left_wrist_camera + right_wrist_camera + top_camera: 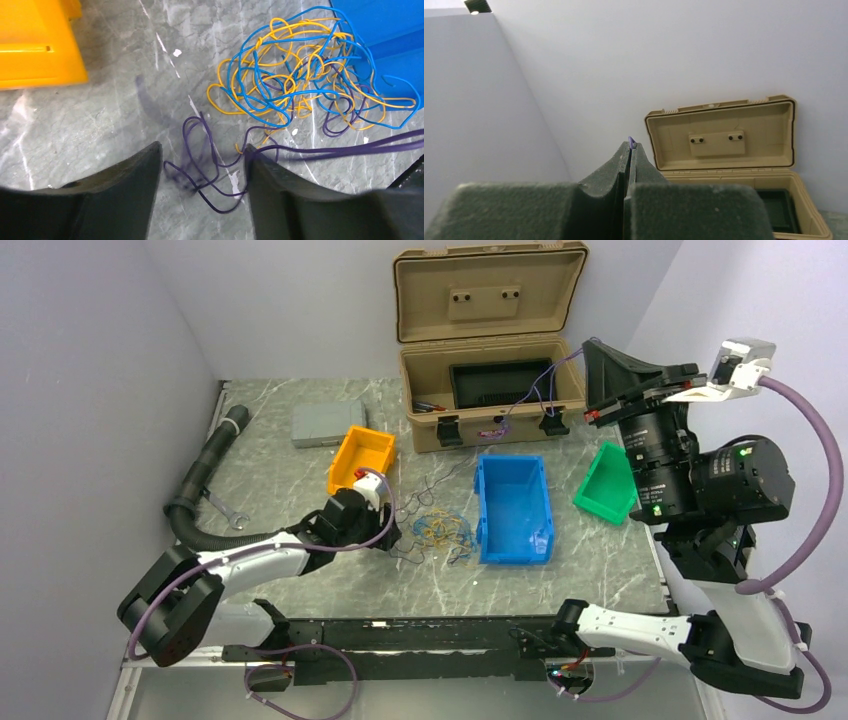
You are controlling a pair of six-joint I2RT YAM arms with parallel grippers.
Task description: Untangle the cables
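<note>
The cables are a knot of thin yellow, blue and dark purple wires (440,530) on the marble table, just left of the blue bin. In the left wrist view the yellow-blue tangle (300,75) lies ahead of my left gripper (203,146). That gripper is open, low over the table. Loose purple loops (200,165) lie between its fingers, and one strand runs across the right fingertip (255,152). My right gripper (592,348) is raised high near the tan case, shut on a purple wire end (630,142). That wire hangs down towards the case front (503,423).
An orange bin (362,460) stands just behind the left gripper. A blue bin (513,508) is right of the tangle, with a green bin (607,483) beyond it. The open tan case (490,400), a grey box (322,424), a black hose (205,480) and a wrench (228,510) lie around.
</note>
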